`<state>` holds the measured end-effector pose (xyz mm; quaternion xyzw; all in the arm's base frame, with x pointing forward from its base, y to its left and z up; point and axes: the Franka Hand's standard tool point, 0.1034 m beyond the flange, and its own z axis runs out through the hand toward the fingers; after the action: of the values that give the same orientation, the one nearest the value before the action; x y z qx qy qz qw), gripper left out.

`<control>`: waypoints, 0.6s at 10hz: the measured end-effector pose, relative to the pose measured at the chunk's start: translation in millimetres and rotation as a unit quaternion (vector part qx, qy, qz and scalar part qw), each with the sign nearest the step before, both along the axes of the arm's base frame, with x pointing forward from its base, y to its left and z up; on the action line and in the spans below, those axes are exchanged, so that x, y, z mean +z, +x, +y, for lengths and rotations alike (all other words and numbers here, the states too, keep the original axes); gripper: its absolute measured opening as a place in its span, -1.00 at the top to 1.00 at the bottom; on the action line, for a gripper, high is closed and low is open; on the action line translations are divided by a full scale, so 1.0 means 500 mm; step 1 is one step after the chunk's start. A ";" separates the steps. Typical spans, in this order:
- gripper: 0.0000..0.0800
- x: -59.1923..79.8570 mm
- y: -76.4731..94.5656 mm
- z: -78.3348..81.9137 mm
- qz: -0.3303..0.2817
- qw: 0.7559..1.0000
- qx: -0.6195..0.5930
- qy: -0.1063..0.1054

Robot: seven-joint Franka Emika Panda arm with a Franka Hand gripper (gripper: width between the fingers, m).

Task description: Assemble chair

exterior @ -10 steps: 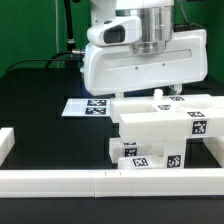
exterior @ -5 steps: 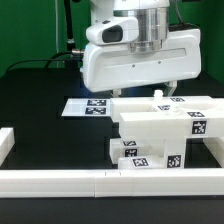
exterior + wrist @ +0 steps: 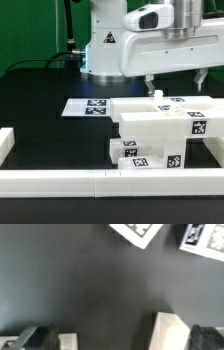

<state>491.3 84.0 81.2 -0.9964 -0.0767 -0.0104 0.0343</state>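
The chair (image 3: 160, 130) is a stack of chunky white parts with black-and-white tags, standing at the exterior view's right behind the front rail. A small white peg (image 3: 158, 96) stands on its top. My gripper (image 3: 177, 82) hangs behind the chair, clear of it, jaws wide apart and empty. In the wrist view the gripper (image 3: 122, 339) shows two dark fingers (image 3: 40, 336) far apart. A white chair part (image 3: 172, 331) lies below, near one finger. Another white piece (image 3: 68, 341) sits by the other finger.
The marker board (image 3: 88, 107) lies flat on the black table at the chair's left in the exterior view. A long low white border rail (image 3: 100, 181) runs along the front, with a short piece (image 3: 8, 142) at the left. Tagged white corners (image 3: 138, 232) show in the wrist view.
My gripper has risen from behind the chair's top and shifted toward the exterior view's right. Its fingers now show apart behind the chair. The chair parts have not moved.
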 end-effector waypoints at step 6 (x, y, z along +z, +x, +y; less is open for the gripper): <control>-0.62 -0.053 -0.080 0.087 0.031 0.996 -0.084 -0.008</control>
<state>451.5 127.5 54.6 -0.9994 0.0080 0.0182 0.0281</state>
